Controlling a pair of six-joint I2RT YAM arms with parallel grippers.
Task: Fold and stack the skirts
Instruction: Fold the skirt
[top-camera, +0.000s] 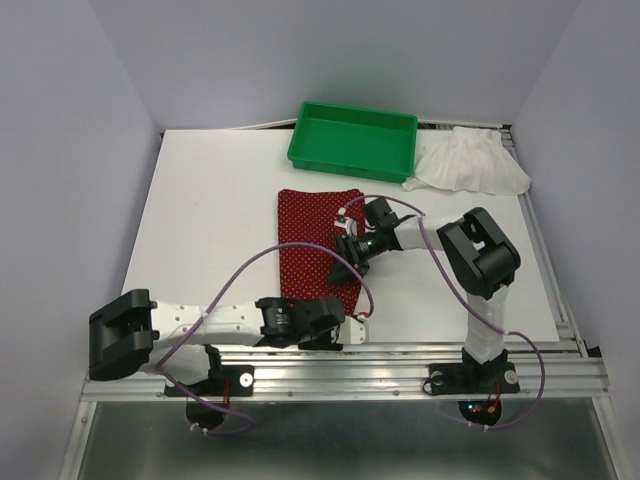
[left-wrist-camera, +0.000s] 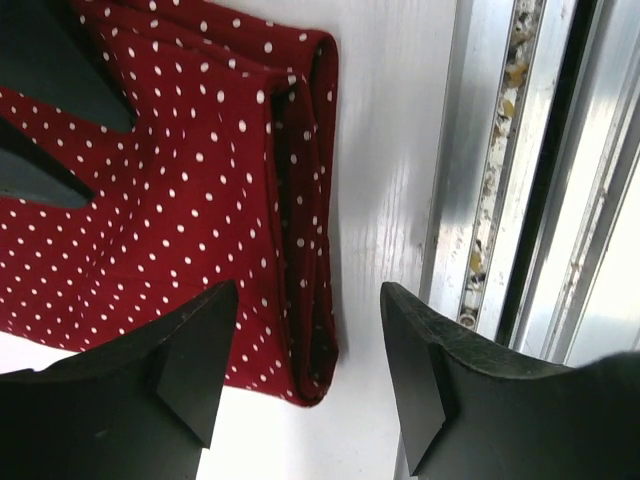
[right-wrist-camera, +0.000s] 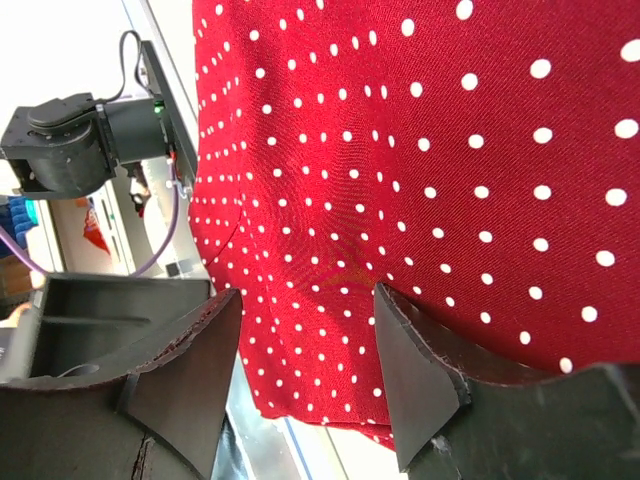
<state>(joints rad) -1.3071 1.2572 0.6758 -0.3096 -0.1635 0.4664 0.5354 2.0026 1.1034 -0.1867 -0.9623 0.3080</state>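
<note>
Left arm (top-camera: 200, 322) lies low along the near edge of the table (top-camera: 210, 220). Left gripper (left-wrist-camera: 306, 300) sits at the near left corner of the red dotted skirt (top-camera: 310, 235), jaws apart. One finger (left-wrist-camera: 190, 350) is over the cloth and the other is over bare table beside the aluminium rail (left-wrist-camera: 480, 200), with the folded hem edge in the gap. Can't tell if it touches the cloth.

The red skirt lies flat mid-table, running from near the near edge toward the far edge.

Right gripper (right-wrist-camera: 308, 295) is over the near half of the red skirt, jaws apart with dotted cloth showing between them. Contact unclear.

Green tray (top-camera: 345, 163) is at the far edge, right of centre, just beyond the red skirt. White ruffled skirt (top-camera: 470, 160) is bunched at the far right corner, touching the tray's right end, well apart from both grippers.
</note>
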